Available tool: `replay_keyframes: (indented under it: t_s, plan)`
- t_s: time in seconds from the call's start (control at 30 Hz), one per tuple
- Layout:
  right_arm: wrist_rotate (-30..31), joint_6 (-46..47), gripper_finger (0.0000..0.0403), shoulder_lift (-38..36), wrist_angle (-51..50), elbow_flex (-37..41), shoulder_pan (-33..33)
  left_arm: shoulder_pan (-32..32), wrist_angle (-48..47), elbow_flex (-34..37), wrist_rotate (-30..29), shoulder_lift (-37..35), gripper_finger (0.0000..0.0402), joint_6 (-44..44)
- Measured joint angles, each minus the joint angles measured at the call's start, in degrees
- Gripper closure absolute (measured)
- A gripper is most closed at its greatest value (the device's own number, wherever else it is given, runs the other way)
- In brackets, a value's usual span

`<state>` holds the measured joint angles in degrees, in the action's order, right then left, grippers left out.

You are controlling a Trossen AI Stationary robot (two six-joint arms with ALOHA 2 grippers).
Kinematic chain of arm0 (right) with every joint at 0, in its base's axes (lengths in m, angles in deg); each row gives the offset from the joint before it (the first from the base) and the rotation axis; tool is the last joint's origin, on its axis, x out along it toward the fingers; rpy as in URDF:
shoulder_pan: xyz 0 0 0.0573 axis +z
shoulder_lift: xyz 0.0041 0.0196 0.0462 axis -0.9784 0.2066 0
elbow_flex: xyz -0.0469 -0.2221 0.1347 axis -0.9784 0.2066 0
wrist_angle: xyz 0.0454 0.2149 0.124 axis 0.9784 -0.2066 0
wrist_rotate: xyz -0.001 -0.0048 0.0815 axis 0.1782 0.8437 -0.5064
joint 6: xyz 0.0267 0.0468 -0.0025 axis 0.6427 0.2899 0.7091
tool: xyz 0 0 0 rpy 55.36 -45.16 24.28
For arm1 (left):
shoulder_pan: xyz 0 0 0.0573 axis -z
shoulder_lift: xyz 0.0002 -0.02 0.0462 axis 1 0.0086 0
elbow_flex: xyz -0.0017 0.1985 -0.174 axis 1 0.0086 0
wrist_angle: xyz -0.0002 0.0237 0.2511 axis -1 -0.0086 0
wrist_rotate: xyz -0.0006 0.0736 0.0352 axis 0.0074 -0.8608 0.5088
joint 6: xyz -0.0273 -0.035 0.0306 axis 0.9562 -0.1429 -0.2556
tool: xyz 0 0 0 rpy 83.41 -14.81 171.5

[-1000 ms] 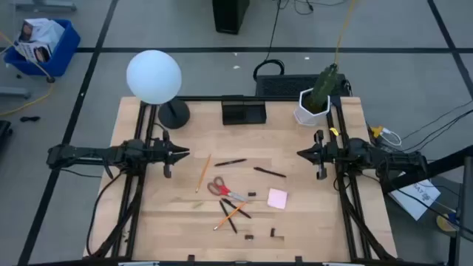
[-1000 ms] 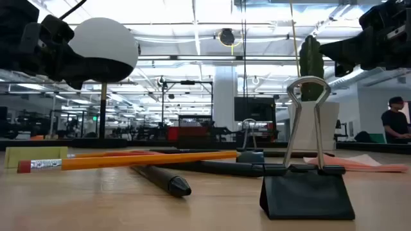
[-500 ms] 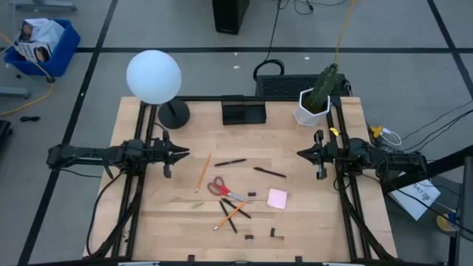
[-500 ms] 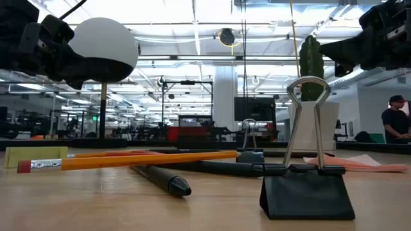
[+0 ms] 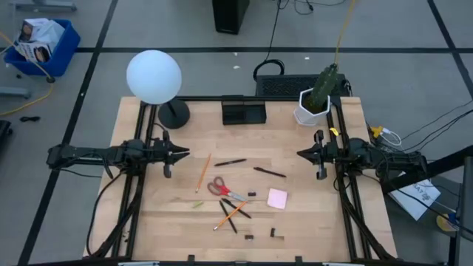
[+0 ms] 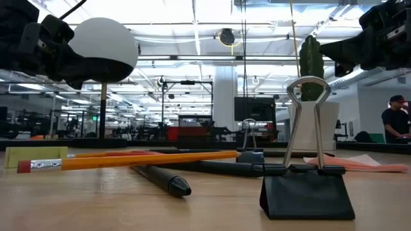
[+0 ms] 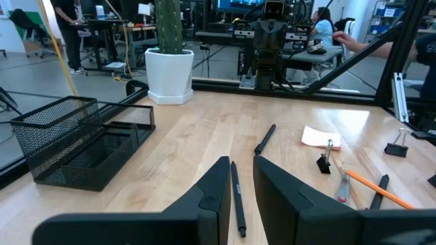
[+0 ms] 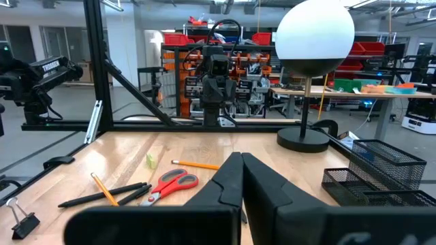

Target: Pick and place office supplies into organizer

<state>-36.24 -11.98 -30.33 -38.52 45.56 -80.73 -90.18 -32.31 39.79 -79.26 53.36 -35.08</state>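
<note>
In the high view the office supplies lie flat on the wooden table's middle: red-handled scissors [image 5: 225,190], an orange pencil [image 5: 203,171], two black pens [image 5: 230,162] [image 5: 270,172], a pink sticky pad [image 5: 277,198], small black clips [image 5: 249,237], and a crossed pens-and-pencil cluster [image 5: 233,212]. The black mesh organizer [image 5: 244,112] stands at the far edge. My left gripper [image 5: 183,154] hovers left of the items, its fingers a narrow gap apart [image 7: 240,163]. My right gripper [image 5: 301,154] hovers to their right, shut [image 8: 242,158].
A round black lamp base [image 5: 173,114] with a white globe [image 5: 153,76] stands at the far left. A white plant pot [image 5: 311,109] stands at the far right. Black frame rails run along both sides. A person sits in the room behind [image 6: 395,125].
</note>
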Motion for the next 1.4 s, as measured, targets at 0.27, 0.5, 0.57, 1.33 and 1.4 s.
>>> replay_keyframes:
  t_s: [0.27,0.5,0.57,1.33,1.4]
  plan:
    - [0.0,0.0,0.0403,0.0,0.0,0.0,0.0,0.0,0.0,0.0,0.0,0.0,0.0332,0.0]
    - [0.0,0.0,0.0403,0.0,0.0,0.0,0.0,0.0,0.0,0.0,0.0,0.0,0.0332,0.0]
    - [0.0,0.0,0.0403,0.0,0.0,0.0,0.0,0.0,0.0,0.0,0.0,0.0,0.0332,0.0]
    - [-0.1,0.6,0.0403,0.0,0.2,0.0,0.0,0.0,0.0,0.0,0.0,0.0,0.0332,0.0]
    - [-1.1,6.3,0.0403,0.0,0.1,0.0,0.2,0.0,0.0,0.0,0.0,0.0,0.0332,0.0]
